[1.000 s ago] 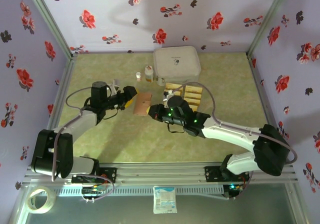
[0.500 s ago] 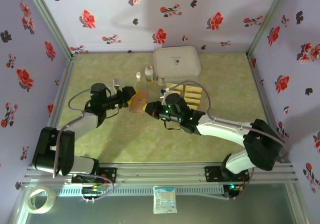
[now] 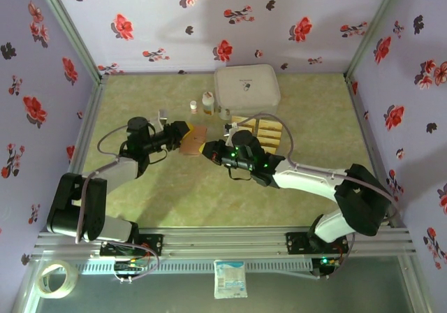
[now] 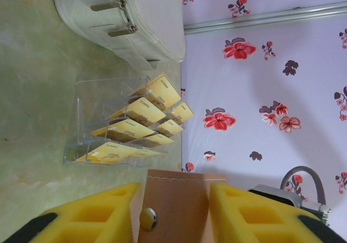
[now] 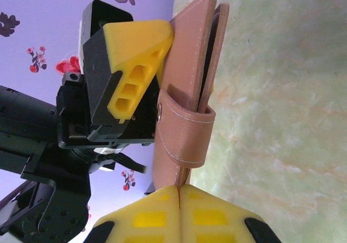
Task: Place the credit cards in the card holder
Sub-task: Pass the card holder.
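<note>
Holder (image 5: 187, 107): a reddish-brown folding wallet, lifted off the surface (image 3: 174, 194) and held on edge between the two hands, left of the rack and in front of the case.
Its state: the leaves are folded but stand slightly apart. A stitched strap loops round them, and a small metal snap shows on the strap.
Handling, holder: it looks light, soft and floppy, so the leaves will likely bow if pushed. The smooth hide may slip. The best hold is probably near the fold or the strap, which leaves the mouth free.
Left hand (image 4: 176, 210): narrowed on the holder, with a yellow finger against each side of the strap, level with the snap.
Right hand (image 5: 179, 199): fingers pressed together, with a thin leather edge of the holder pinched between them.
Cards (image 4: 135, 126): golden-yellow and all alike. They lean in tiers in the rack, well apart from the holder, and none is in it yet.
Handling, cards: they are probably thin, stiff, light and slick. Each is best taken by the edge that stands proud of its slot.
Rack (image 4: 87, 99): clear plastic with slots, standing on the surface just beside the case.
Case (image 3: 246, 86): large and white, with two metal zip pulls.
Writing: the cards carry dark lines of print and the case lid a small mark. Both are too small to read, and no brand can be made out on the holder.
</note>
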`<state>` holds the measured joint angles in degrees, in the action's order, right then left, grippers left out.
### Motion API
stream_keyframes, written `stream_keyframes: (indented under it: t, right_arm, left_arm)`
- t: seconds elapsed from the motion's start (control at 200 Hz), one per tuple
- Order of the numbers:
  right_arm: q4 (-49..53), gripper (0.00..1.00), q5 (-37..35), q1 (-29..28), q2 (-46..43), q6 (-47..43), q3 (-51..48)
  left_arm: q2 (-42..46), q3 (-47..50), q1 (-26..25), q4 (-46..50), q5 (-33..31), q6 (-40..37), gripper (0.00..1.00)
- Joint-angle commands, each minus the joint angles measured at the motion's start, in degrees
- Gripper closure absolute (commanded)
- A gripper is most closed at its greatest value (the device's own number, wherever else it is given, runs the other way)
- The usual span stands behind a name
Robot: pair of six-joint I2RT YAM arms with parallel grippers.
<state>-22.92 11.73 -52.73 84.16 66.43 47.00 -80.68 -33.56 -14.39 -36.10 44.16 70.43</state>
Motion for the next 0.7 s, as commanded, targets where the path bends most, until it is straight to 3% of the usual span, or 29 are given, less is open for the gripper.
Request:
stream_keyframes:
  t: [0.0, 0.22, 0.27, 0.315, 0.39, 0.525, 0.695]
  right_arm:
    - [-3.01, 1.0, 0.93, 0.56, 0.78, 0.72, -0.62]
    - [-2.2, 1.0, 1.54, 1.28, 0.56, 0.23, -1.4]
    - [0.13, 0.84, 1.81, 2.32, -0.5, -0.63, -1.54]
    - [3.61, 0.64, 1.02, 3.59, -2.45, -1.94, -1.82]
    - [12.51, 0.47, -0.49, 5.89, -6.1, -5.76, -0.79]
    - [31.41, 0.27, -4.95, 8.9, -10.65, -14.93, 4.94]
    - [46.91, 0.17, -11.97, 9.67, -10.06, -24.48, 12.81]
  left_arm:
    - [-0.58, 0.29, -0.54, -2.81, 1.28, 0.34, 0.68]
    - [-0.96, 0.42, -0.5, -4.33, 1.28, 0.54, 0.85]
    - [-1.03, 0.37, -0.52, -4.18, 1.23, -0.07, 0.9]
    - [-1.09, 0.25, -0.54, -3.76, 1.23, -0.68, 0.93]
    - [-0.98, -0.14, -0.53, -2.35, 0.73, -2.52, 0.96]
    - [-0.12, -0.3, -0.53, 1.26, -2.84, -5.67, 0.96]
    - [3.01, -1.66, -1.99, 9.45, -9.97, -12.48, 0.97]
